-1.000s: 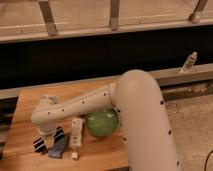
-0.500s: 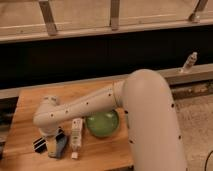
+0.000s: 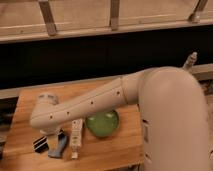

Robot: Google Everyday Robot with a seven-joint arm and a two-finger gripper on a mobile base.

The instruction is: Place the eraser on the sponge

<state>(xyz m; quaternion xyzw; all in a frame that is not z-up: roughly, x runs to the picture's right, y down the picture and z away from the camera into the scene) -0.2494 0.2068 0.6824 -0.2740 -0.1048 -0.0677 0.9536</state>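
Change: the arm's (image 3: 100, 102) thick upper section sits further right in view than 1 s ago, while its wrist end has stayed over the table's front-left corner.
Eraser and sponge since then: both look unmoved, side by side as before.
Gripper (image 3: 53, 136): low under the wrist, just above the gap between the 2 task things – mostly hidden, so I cannot tell whether it is spread or closed.
Eraser (image 3: 41, 144): black with white stripes, lying on the wood at the front left, not on the sponge.
Sponge (image 3: 58, 146): blue-grey, just right of the eraser.
White remote-like device (image 3: 76, 138): lying lengthwise, right of the sponge.
Green bowl (image 3: 102, 123): beside the device, partly under the arm.
Surface: a wooden table (image 3: 30, 102), light brown boards.
Room: a dark band behind the table – above it a metal railing (image 3: 114, 15) with slanted posts.
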